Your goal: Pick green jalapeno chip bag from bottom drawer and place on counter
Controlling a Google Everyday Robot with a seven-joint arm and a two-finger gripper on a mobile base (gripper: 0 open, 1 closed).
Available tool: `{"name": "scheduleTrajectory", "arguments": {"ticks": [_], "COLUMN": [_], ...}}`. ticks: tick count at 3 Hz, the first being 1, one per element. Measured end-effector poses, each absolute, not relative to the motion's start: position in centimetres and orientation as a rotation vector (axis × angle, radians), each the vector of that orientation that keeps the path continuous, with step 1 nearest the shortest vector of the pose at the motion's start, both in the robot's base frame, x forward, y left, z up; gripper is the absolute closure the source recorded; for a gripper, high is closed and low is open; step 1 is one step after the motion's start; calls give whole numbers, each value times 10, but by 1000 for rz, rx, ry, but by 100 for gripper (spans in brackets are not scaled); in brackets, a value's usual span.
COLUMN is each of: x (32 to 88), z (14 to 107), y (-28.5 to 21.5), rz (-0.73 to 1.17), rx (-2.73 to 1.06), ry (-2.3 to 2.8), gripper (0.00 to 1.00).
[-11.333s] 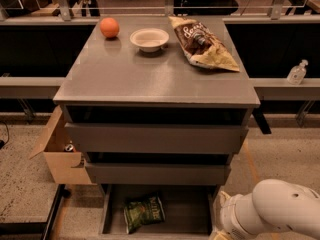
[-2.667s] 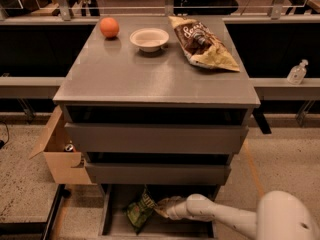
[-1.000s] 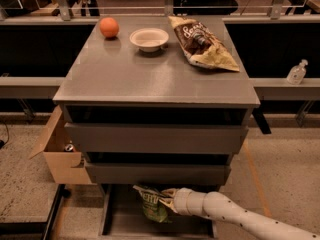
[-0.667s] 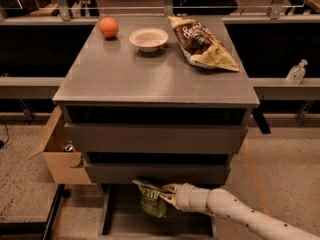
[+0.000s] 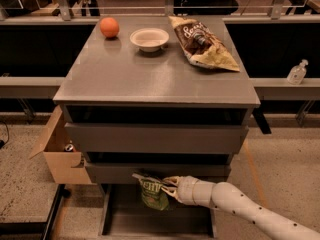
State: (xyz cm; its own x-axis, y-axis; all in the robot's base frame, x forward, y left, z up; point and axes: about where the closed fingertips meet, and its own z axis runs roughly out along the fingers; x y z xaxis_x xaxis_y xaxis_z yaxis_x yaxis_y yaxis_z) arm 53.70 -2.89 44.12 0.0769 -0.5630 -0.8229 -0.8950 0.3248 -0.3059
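Note:
The green jalapeno chip bag (image 5: 152, 192) hangs from my gripper (image 5: 166, 185), which is shut on its top edge. The bag is lifted above the dark floor of the open bottom drawer (image 5: 127, 223), in front of the middle drawer's face. My white arm reaches in from the lower right. The grey counter (image 5: 150, 74) is the cabinet's top, well above the bag.
On the counter stand an orange (image 5: 109, 27), a white bowl (image 5: 149, 38) and a larger brown-and-cream chip bag (image 5: 202, 43). An open cardboard box (image 5: 61, 154) sits left of the cabinet. A clear bottle (image 5: 297, 73) stands on a ledge at the right.
My gripper went into the bottom drawer, closed on the green bag and has lifted it up and slightly right, out of the drawer tray.

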Motion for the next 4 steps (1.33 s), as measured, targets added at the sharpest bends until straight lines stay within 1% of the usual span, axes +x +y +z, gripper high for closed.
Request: {"name": "scheduleTrajectory", "arguments": {"ticks": [1,4], "x": [538,532], "z": [459,632], "y": [-18,55], "rz": [417,286], "rx": [-1393,-1614], "ry": [1557,1149], "gripper": [100,100]}}
